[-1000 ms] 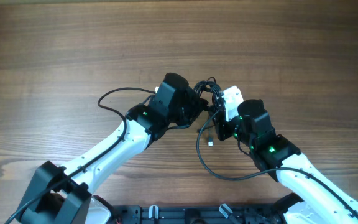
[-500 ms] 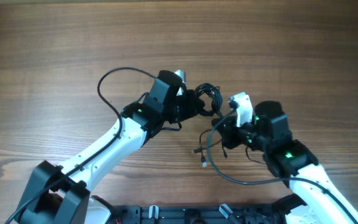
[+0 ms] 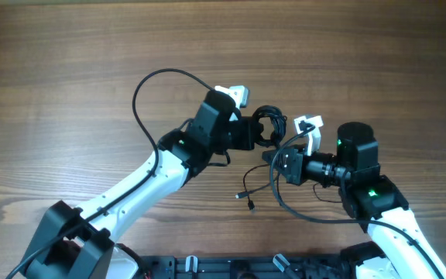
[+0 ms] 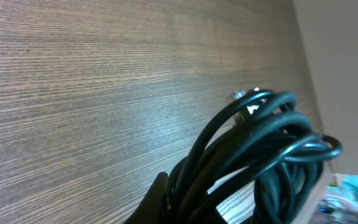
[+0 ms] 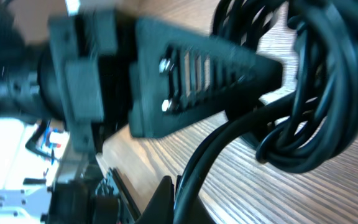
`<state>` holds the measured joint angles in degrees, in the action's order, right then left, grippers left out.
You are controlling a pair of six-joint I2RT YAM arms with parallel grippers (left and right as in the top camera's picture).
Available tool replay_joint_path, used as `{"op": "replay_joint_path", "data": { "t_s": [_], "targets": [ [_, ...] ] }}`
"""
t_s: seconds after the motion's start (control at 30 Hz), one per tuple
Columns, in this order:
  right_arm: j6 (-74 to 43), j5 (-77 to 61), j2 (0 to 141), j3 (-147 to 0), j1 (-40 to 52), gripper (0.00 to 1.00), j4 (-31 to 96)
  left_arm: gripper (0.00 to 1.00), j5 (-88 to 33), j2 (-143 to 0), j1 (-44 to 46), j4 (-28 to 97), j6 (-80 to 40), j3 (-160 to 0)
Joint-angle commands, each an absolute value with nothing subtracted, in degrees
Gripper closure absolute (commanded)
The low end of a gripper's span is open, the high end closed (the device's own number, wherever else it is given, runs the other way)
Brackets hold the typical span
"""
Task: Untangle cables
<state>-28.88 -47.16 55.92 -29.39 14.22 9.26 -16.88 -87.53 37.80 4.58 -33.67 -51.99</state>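
Observation:
The cables (image 3: 268, 124) are a knotted bundle of black cords held between my two arms above the table's middle. My left gripper (image 3: 258, 133) is shut on the bundle's left side. In the left wrist view the cords (image 4: 260, 155) fill the lower right, pressed against one dark finger (image 4: 160, 199). My right gripper (image 3: 279, 161) is shut on one strand just below the bundle. That strand (image 5: 229, 143) runs from my right gripper (image 5: 182, 199) up to the coil (image 5: 319, 87). A loose thin end with a small plug (image 3: 250, 204) hangs down to the table.
A thicker black wiring loop (image 3: 142, 97) arcs out from the left arm, and another (image 3: 308, 217) sags under the right arm. In the right wrist view the left gripper's slotted finger (image 5: 216, 68) sits close by. Bare wooden table (image 3: 68, 62) lies all around.
My right gripper has shut on a strand and risen a little, now tilted. The left gripper has turned almost in place, and the loose end has trailed left.

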Motion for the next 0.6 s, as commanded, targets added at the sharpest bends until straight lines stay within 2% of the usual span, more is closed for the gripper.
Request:
{"op": "replay_joint_path", "data": {
  "t_s": [0.0,0.13,0.37,0.57],
  "targets": [
    [-34.04,-45.71,55.55,-29.58,10.94,0.96,8.49,0.96,-10.07,-87.0,39.24,6.44,-31.7,-52.1],
    [-35.16,-44.69,55.7,-29.58,8.86,0.96,5.48,0.96,-11.29,-87.0,39.51,6.44,-31.73,-52.1],
    [-36.56,-41.74,60.9,-29.58,8.93,0.96,2.52,0.96,-16.51,-87.0,42.63,-0.62,-31.73,-52.1],
    [-39.66,-36.91,66.7,-29.58,8.91,0.96,-0.82,0.96,-16.49,-87.0,45.43,1.98,-29.3,-52.1]
  ]
}}
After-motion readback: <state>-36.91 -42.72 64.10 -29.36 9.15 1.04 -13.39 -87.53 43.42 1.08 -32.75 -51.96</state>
